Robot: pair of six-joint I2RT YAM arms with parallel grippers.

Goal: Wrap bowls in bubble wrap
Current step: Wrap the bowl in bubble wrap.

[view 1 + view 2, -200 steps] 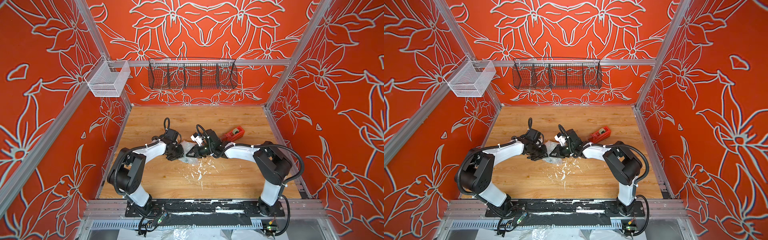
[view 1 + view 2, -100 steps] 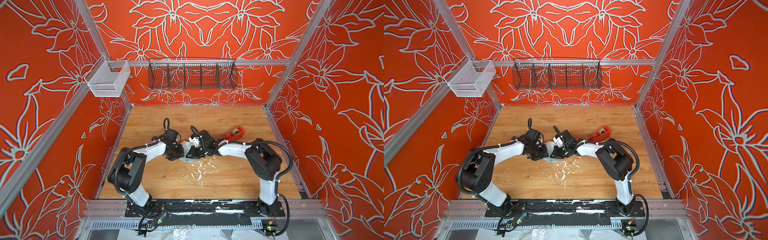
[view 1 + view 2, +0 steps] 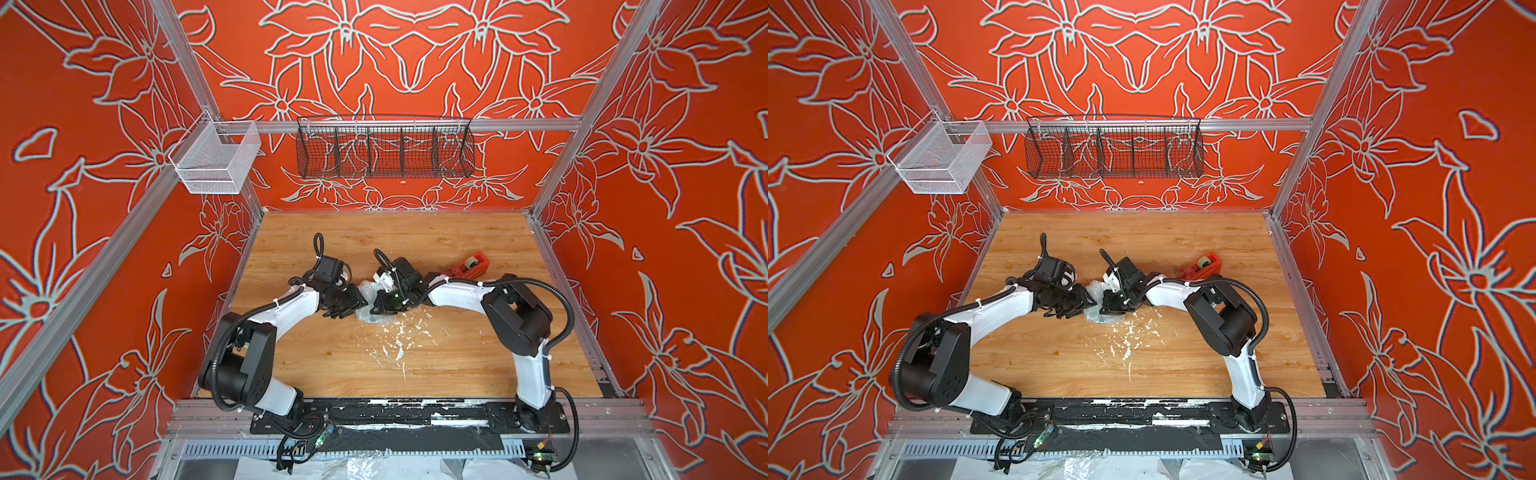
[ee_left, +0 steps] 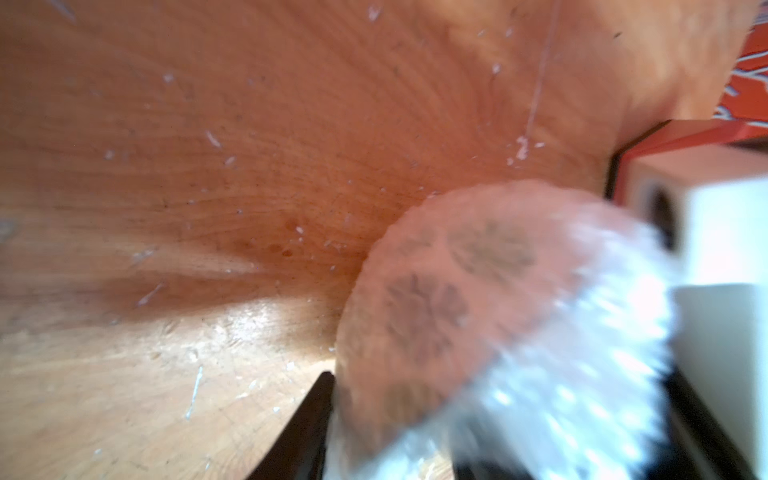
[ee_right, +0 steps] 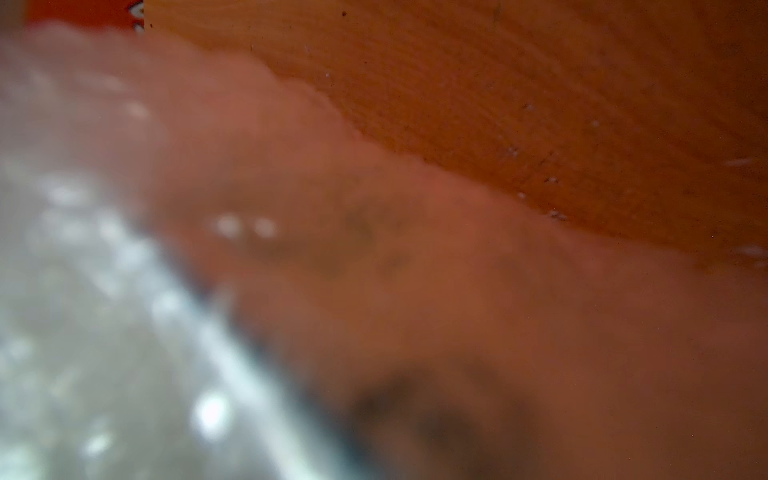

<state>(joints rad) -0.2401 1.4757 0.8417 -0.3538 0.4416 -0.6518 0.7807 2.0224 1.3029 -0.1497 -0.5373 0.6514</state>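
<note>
In both top views the bubble wrap (image 3: 368,291) (image 3: 1100,318) is a small, crinkled, whitish, glossy bundle. It lies on the worktop (image 3: 457,365), a little toward 9 o'clock of the middle. The left wrist view shows the bowl (image 4: 436,299) inside it: round and pale, its dark leaf prints dim through the clear bubbled sheet. The sheet covers the whole side in view and glints white along one edge. The right wrist view gives only a blur of wrap and faint prints.

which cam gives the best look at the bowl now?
Left wrist: the bowl sits close up, leaf prints showing through the bubble wrap, though blurred. In both top views the wrapped bowl is tiny, prints too small to tell. Right wrist: mostly blurred wrap, faint dark marks.
</note>
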